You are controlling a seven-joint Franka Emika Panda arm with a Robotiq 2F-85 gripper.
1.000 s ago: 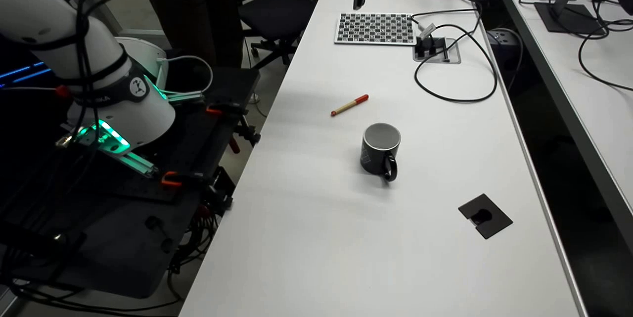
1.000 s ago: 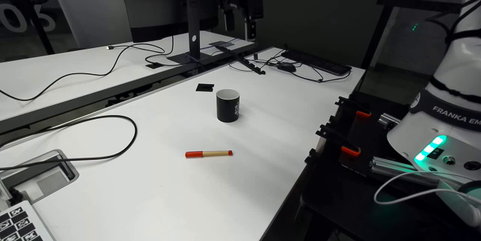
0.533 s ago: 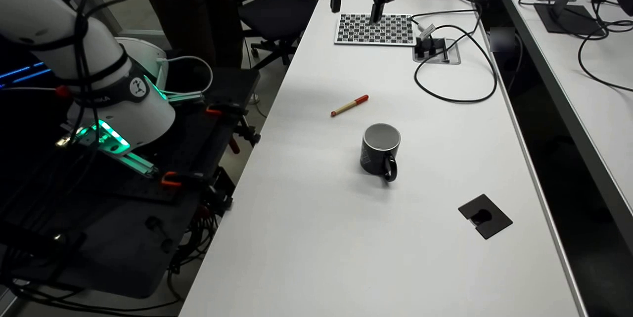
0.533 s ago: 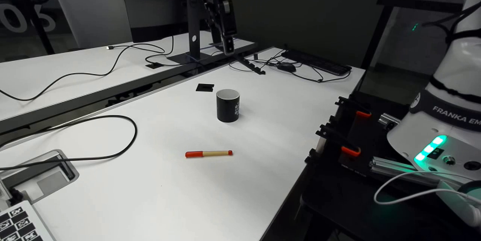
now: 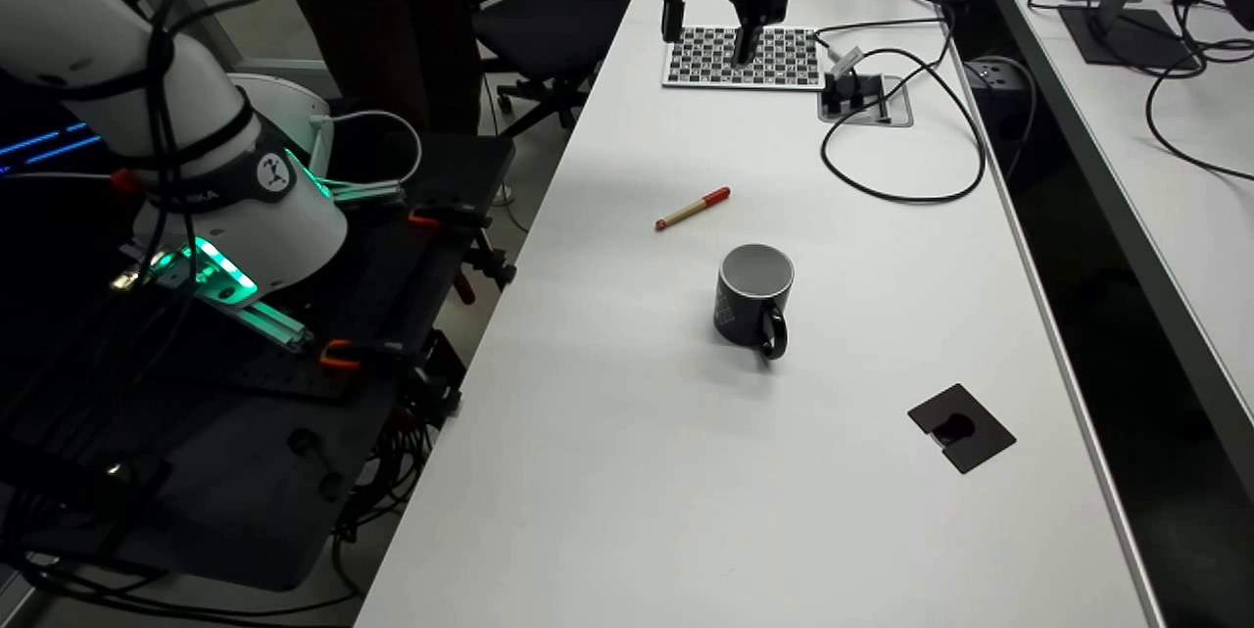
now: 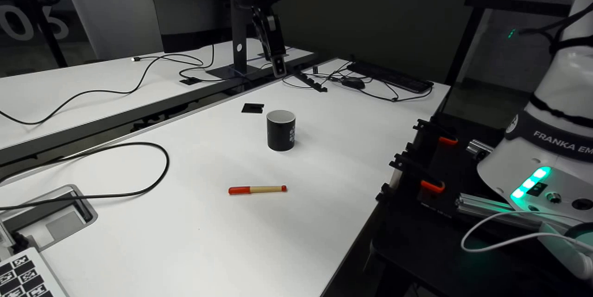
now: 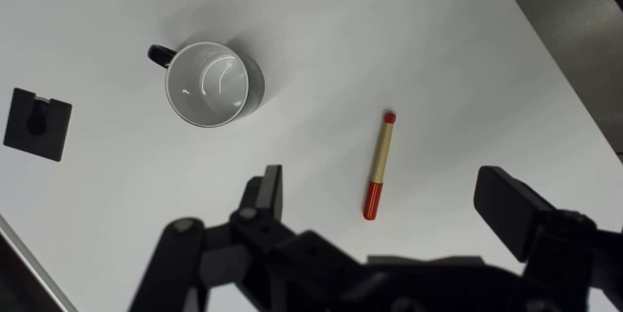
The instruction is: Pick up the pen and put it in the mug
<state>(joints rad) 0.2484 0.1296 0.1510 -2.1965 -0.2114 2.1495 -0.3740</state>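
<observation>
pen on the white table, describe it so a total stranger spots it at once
On the long white table beside the robot's base, find the upright dark mug. The pen lies near it, not touching, on the side away from the mug's handle. Unlike the mug and the black square plate, it's a thin tan stick, red at both ends.

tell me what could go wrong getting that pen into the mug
The slim red-capped pen lies flat, so the open claw might close above it or hit the table. A nudge could roll it away. The upright mug could tip if bumped during the drop-in.
</observation>
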